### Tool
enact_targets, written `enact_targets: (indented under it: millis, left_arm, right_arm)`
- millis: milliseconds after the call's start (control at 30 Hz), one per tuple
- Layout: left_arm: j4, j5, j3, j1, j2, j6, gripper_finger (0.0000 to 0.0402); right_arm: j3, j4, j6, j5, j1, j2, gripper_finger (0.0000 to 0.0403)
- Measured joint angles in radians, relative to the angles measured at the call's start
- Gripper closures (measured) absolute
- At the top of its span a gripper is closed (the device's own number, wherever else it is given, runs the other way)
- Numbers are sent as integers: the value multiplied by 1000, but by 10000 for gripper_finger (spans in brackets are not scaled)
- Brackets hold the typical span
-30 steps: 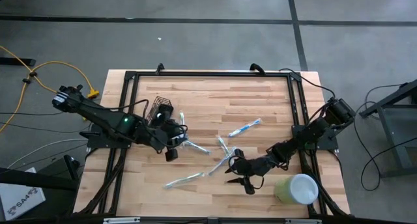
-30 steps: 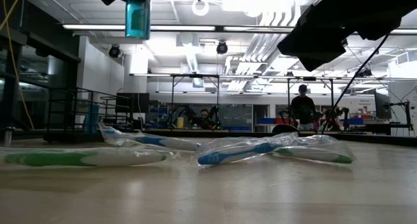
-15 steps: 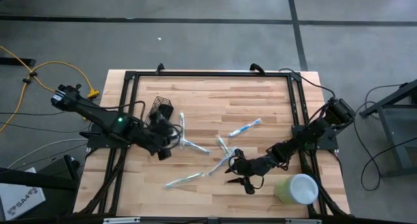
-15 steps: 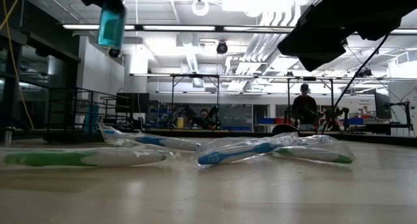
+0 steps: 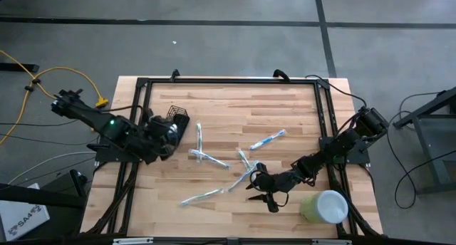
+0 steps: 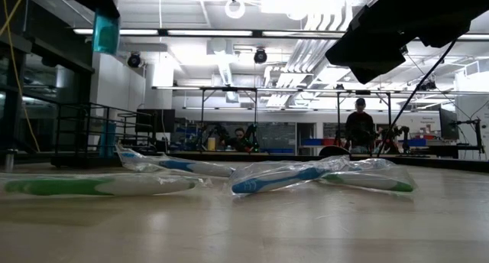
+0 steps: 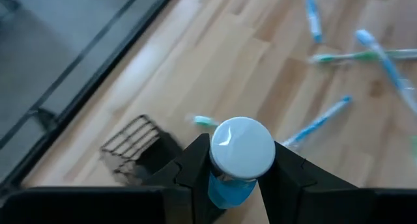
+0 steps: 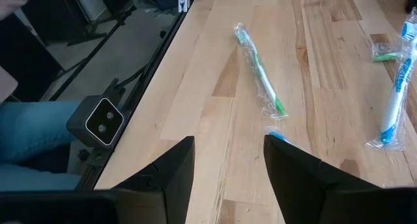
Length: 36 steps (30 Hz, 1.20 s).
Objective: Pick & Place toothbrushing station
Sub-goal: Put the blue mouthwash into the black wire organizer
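Toothbrushes lie scattered over the middle of the wooden table, each in a clear wrapper: a green one nearest the low camera, a blue one beside it, others behind. The left pincer hangs above the table's nine o'clock edge, closed on a small bottle of blue liquid with a white cap; its two dark fingers press the bottle's sides. In the low view the bottle shows well above the wood.

The black wire-mesh holder stands upright near ten o'clock on the table, just beside the left pincer and below it. Its open mesh also shows in the left wrist view.

The right pincer sits low near five o'clock, fingers spread wide with nothing between them, a wrapped green toothbrush on the wood ahead of it. A pale green cup stands upright at the five o'clock corner, just beside that arm.
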Motion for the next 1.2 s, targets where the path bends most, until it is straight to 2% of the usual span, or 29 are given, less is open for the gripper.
enact_targets:
  millis: [433,667,933,1200]
  left_arm:
    - [-16,-8,-3,163,-50,24,302]
    - [90,-1,-107,257,-52,-7,302]
    - [230,-29,-198,296,-57,52,303]
    - [270,33,-241,297,-119,179,303]
  right_arm:
    - [0,0,0,0,0,0,228]
    - [0,0,0,0,0,0,228]
    - [0,0,0,0,0,0,228]
    - [0,-1,0,0,0,0,228]
